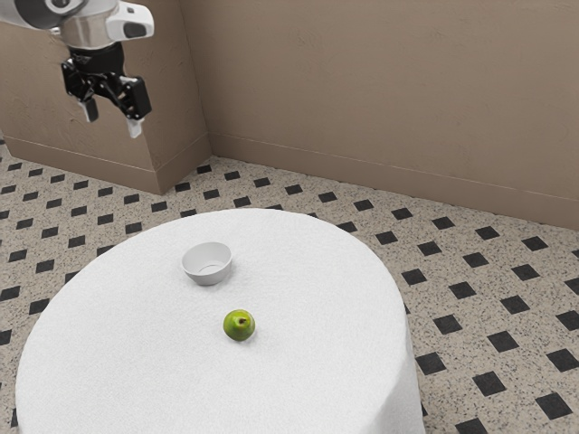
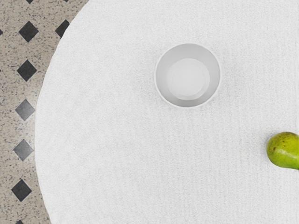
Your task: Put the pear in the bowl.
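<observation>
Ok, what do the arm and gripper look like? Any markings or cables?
Arm: white and light grey rounded housings, a metallic-looking wrist section, and a dark oval patch on a white side housing. Gripper: black, blocky, wide body with two short fingers, both ending in pale tips. I can make out no cables or lettering.

Bright even light, faint soft shadows, small glint on the pear (image 2: 284,150)

The arm (image 1: 27,14) has rounded white casing (image 1: 125,18), a silvery collar (image 1: 88,33) and a black, pale-tipped tool (image 1: 112,123).
</observation>
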